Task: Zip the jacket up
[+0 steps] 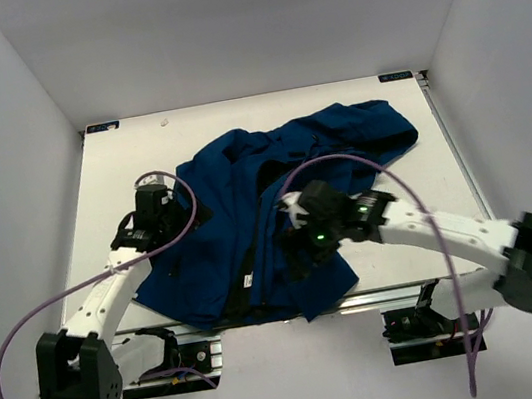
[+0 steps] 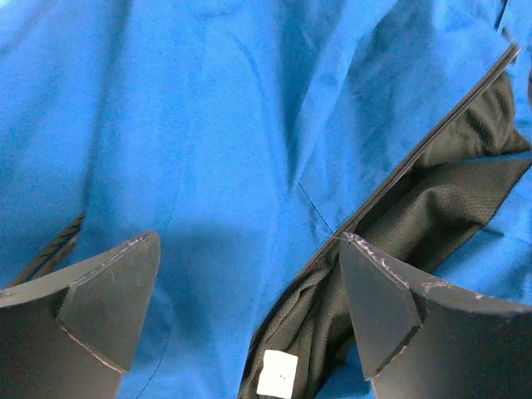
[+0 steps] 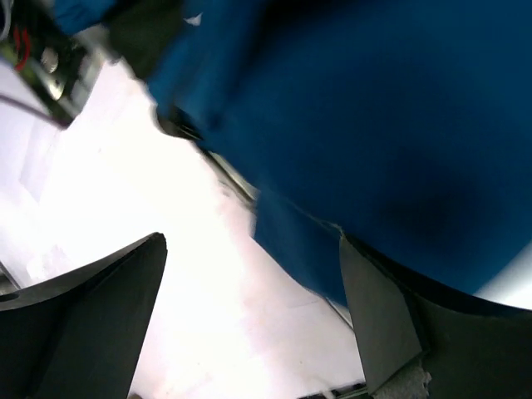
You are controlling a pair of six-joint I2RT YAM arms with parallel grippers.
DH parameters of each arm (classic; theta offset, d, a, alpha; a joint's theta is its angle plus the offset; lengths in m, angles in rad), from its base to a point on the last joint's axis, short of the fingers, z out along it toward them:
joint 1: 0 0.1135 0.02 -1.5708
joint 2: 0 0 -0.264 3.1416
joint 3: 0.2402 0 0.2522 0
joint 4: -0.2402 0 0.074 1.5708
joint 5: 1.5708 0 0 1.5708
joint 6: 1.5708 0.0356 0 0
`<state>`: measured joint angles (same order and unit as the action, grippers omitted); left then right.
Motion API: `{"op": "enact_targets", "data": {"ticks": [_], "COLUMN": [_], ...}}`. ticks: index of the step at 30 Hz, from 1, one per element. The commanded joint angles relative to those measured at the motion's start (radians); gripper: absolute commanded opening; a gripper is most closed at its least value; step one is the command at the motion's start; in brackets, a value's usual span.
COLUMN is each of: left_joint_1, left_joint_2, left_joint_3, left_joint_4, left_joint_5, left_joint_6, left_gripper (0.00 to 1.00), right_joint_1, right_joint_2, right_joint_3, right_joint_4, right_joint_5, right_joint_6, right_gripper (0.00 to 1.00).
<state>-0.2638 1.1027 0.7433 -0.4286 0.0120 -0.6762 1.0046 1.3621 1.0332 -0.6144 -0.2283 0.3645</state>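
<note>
The white bench (image 1: 120, 172) carries a dark blue jacket (image 1: 243, 183), spread rumpled across its middle with the front open and dark lining showing. The hem reaches the near edge. Near the far left corner lies a small pale speck (image 1: 165, 122), possibly a scrap.

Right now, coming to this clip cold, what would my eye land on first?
The dark blue jacket lies crumpled and unzipped in the middle of the white table, its black mesh lining showing beside the open zipper. The left pincer is open over the fabric by that zipper. The right pincer is open at the jacket's near hem.
</note>
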Motion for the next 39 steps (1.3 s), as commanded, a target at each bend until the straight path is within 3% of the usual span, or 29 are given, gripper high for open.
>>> {"op": "enact_targets", "data": {"ticks": [1, 7, 12, 13, 14, 15, 16, 17, 23, 26, 27, 29, 36, 37, 39], "left_joint_1": [-0.003, -0.003, -0.003, -0.003, -0.003, -0.003, -0.003, -0.003, -0.003, -0.003, -0.003, -0.003, -0.003, -0.003, -0.003], "left_joint_2": [0.064, 0.163, 0.246, 0.256, 0.267, 0.288, 0.301, 0.313, 0.404, 0.453, 0.465, 0.508, 0.546, 0.540, 0.522], "left_joint_3": [0.004, 0.014, 0.002, 0.001, 0.004, 0.008, 0.011, 0.016, 0.057, 0.082, 0.088, 0.108, 0.149, 0.148, 0.146], "left_joint_4": [0.069, 0.140, 0.191, 0.200, 0.205, 0.209, 0.217, 0.221, 0.228, 0.237, 0.241, 0.258, 0.228, 0.223, 0.218], "left_joint_5": [0.094, 0.134, 0.169, 0.167, 0.166, 0.161, 0.163, 0.163, 0.146, 0.143, 0.144, 0.166, 0.195, 0.192, 0.186], "left_joint_6": [0.015, 0.017, 0.020, 0.020, 0.021, 0.020, 0.021, 0.023, 0.027, 0.024, 0.020, 0.014, 0.013, 0.015, 0.024], "left_gripper": [0.98, 0.98, 0.98, 0.98, 0.98, 0.98, 0.98, 0.98, 0.98, 0.98, 0.98, 0.98, 0.98, 0.98, 0.98], "right_joint_1": [-0.089, -0.173, -0.187, -0.196, -0.236, -0.266, -0.300, -0.358, -0.577, -0.731, -0.771, -0.889, -0.975, -0.977, -0.977], "right_joint_2": [-0.168, -0.282, -0.187, -0.164, -0.143, -0.103, -0.087, -0.075, -0.191, -0.239, -0.235, -0.219, -0.072, -0.046, -0.002], "right_joint_3": [-0.125, -0.235, -0.292, -0.300, -0.306, -0.308, -0.308, -0.303, -0.220, -0.096, -0.023, 0.036, 0.149, 0.210, 0.267], "right_joint_4": [-0.010, -0.059, 0.036, 0.056, 0.085, 0.099, 0.111, 0.126, -0.002, -0.189, -0.238, -0.338, -0.574, -0.605, -0.633], "right_joint_5": [0.017, 0.104, 0.116, 0.124, 0.129, 0.129, 0.115, 0.094, 0.335, 0.577, 0.722, 0.803, 1.063, 1.073, 1.028], "right_joint_6": [0.057, 0.073, 0.028, 0.022, 0.016, 0.011, 0.010, -0.007, 0.004, 0.028, 0.042, 0.057, 0.226, 0.240, 0.228], "right_gripper": [0.89, 0.89, 0.89, 0.85, 0.59, 0.44, 0.14, 0.00, 0.00, 0.00, 0.00, 0.00, 0.00, 0.09, 0.47]}}
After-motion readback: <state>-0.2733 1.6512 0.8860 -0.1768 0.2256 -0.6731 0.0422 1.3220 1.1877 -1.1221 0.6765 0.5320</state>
